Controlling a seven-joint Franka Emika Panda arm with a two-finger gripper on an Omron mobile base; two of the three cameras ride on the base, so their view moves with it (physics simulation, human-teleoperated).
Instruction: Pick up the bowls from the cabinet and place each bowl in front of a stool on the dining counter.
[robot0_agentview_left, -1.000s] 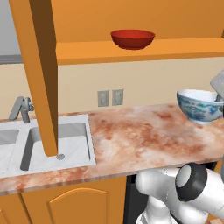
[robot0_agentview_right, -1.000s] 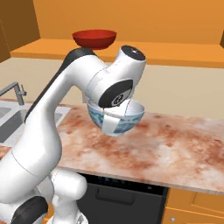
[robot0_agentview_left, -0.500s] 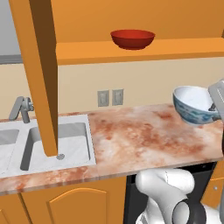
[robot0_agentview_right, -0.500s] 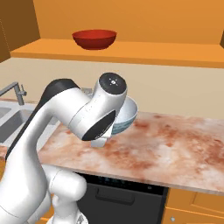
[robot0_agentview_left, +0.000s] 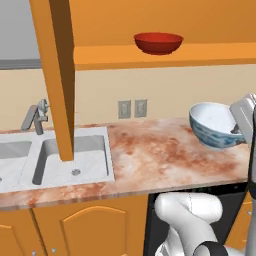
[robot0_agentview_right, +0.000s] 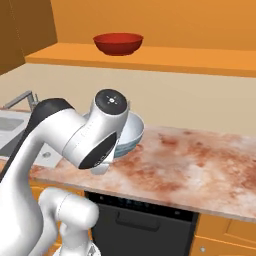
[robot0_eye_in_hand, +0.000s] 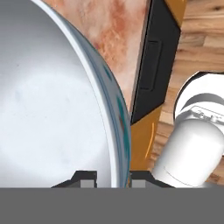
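Observation:
The white bowl with blue patterning (robot0_agentview_left: 215, 125) hangs tilted above the marbled sink counter, its opening turned toward the left base camera. My gripper (robot0_agentview_left: 239, 131) is shut on its right rim. In the hand view the bowl's white inside (robot0_eye_in_hand: 52, 118) spreads across the left, and the rim runs down between the two fingertips of my gripper (robot0_eye_in_hand: 113, 178). In the right base view my own arm covers most of the bowl (robot0_agentview_right: 131, 132). The red bowl (robot0_agentview_left: 158, 43) (robot0_agentview_right: 118, 43) rests on the orange cabinet shelf (robot0_agentview_left: 210, 53) (robot0_agentview_right: 200, 62). The cabinet door (robot0_agentview_left: 55, 75) stands open.
A white sink (robot0_agentview_left: 75, 155) with a faucet (robot0_agentview_left: 34, 116) sits at the left of the marbled counter (robot0_agentview_left: 160, 155) (robot0_agentview_right: 200, 165). Two wall outlets (robot0_agentview_left: 132, 108) are behind it. A black dishwasher front (robot0_agentview_right: 140, 220) lies under the counter.
The arm has folded and turned its wrist while keeping hold of the white bowl. The bowl has tipped from upright to a moderate tilt and drifted slightly left over the counter.

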